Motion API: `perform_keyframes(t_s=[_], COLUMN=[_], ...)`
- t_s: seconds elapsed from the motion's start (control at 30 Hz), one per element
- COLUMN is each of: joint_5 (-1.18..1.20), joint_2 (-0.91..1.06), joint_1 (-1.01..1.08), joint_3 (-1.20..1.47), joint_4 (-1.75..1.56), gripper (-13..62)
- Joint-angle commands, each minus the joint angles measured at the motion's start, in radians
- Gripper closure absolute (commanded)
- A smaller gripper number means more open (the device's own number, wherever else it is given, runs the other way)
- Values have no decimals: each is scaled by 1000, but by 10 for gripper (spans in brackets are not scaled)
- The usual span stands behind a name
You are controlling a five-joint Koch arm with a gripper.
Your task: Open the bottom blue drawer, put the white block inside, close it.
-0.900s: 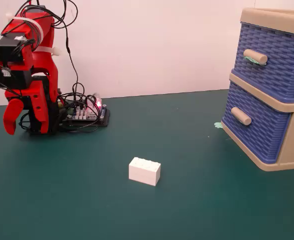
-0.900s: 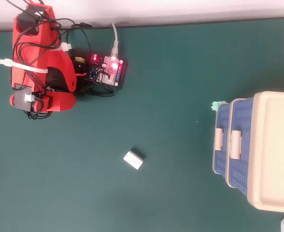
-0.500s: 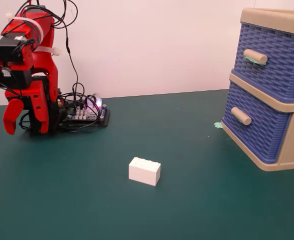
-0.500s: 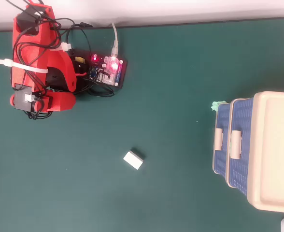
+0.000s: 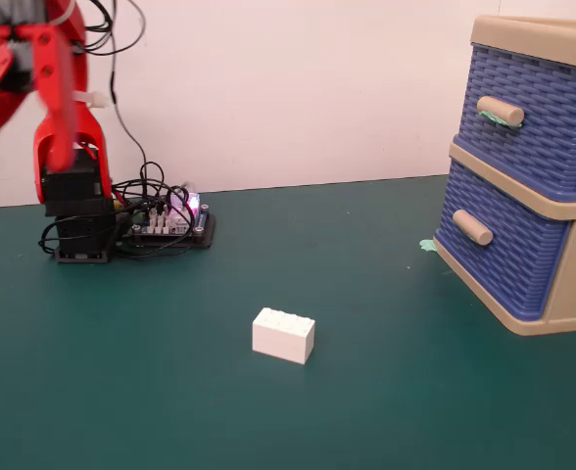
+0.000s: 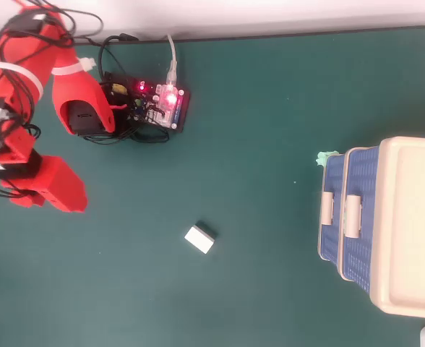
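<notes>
One end effector (image 6: 53, 199) — aperture unclear | touching nothing — white block (image 5: 283, 336) apart

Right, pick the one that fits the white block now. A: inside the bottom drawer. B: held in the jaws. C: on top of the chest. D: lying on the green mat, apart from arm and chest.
D: the white block lies alone on the green mat, with the bottom blue drawer shut and the arm off to the left.
</notes>
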Motion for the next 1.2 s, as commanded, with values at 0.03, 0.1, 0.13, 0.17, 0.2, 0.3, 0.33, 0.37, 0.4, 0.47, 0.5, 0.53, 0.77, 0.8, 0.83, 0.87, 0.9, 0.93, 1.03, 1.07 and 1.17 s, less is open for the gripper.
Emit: perform_keyframes(t_s=[0.03,0.1,0.13,0.17,0.2,0.3,0.33,0.37,0.4,0.47,0.5,0.53,0.77,0.8,0.83,0.87,0.9,0.93,1.03,1.07,1.17], joint_5=[396,592,727,815,885,1032,1049,1060,1068,1072,1075,1078,1183,1192,1193,1193,1192,1192,1190,1190,1193], joint_2=[-38,-95,-138,-166,-198,-325,-350,-371,-399,-449,-488,-525,-908,-959,-1035,-1092,-1147,-1218,-1339,-1376,-1434], joint_1=[-330,-494,-589,-643,-693,-801,-816,-834,-861,-905,-936,-959,-1028,-1028,-1028,-1028,-1029,-1029,-1028,-1028,-1031], joint_3=[-11,37,80,114,147,264,298,333,388,472,517,546,535,514,480,451,417,362,232,176,63], joint_4=[-204,-354,-474,-569,-670,-1086,-1200,-1321,-1488,-1732,-1896,-2022,-2614,-2663,-2729,-2773,-2819,-2878,-2935,-2935,-2930], gripper=[154,154,155,155,155,156,156,156,156,156,156,155,156,156,156,157,157,157,157,158,161])
